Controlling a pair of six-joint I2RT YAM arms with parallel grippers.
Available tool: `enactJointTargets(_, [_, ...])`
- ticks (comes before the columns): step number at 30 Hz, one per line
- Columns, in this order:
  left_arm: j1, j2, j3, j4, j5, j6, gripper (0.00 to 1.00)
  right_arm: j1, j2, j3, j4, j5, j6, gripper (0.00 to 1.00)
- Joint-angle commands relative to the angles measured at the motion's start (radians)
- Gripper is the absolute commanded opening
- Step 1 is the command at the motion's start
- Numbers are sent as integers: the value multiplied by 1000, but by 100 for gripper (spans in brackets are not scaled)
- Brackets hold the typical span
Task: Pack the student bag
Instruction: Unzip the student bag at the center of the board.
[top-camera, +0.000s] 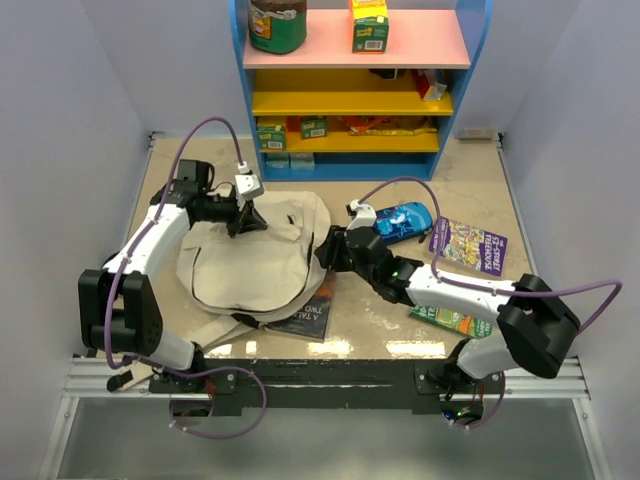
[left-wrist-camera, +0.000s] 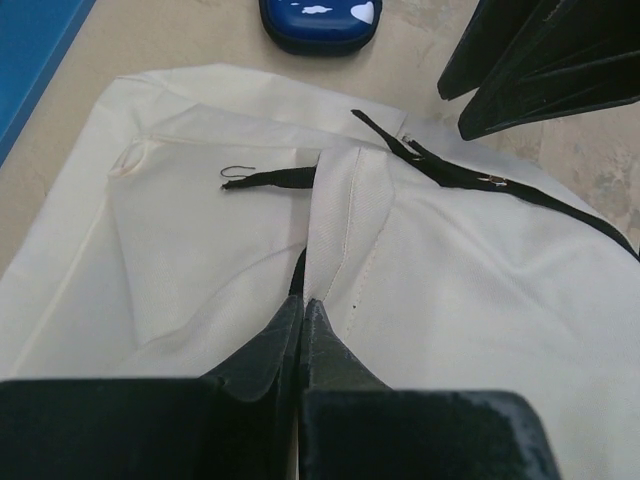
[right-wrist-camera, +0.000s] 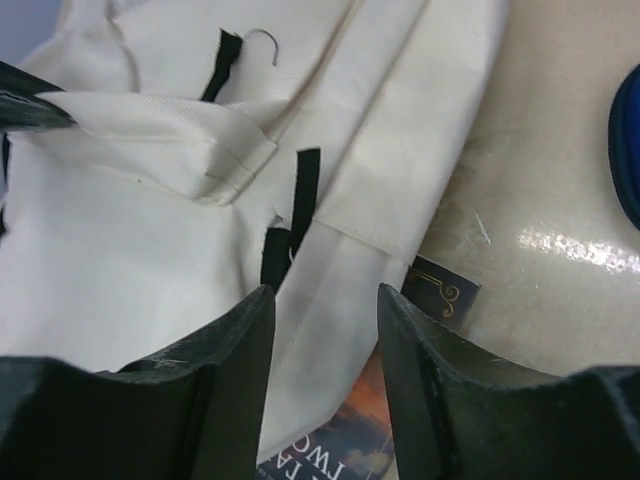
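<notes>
My left gripper (left-wrist-camera: 303, 303) is clamped on a thin fold of the bag (top-camera: 250, 268), which lies slumped on the worktop (top-camera: 380, 325) with its near edge over a book (top-camera: 312, 318). My right gripper (right-wrist-camera: 325, 300) hangs above that edge, parted and empty. If the fold slips, the bag's mouth could collapse. If I close too low, I might nip the book rather than the canvas.

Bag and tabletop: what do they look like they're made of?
The bag looks like woven canvas, cream and matte: visible weave, stitched seams, soft folds. The tabletop looks like polished stone or a stone-look laminate, can't tell which: beige mottling, glossy glare patches.
</notes>
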Motion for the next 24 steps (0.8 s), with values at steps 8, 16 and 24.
enactJointTargets(8, [-8,-92,-11,137,57,-141,0,91,-18,-129,147,-83,54,21])
enactJointTargets(16, [-13,-115,-7,159,70,-184,0,145,163,-152,92,-5,101,0])
enactJointTargets(24, [-16,-133,-22,150,97,-201,0,143,191,-143,66,21,94,0])
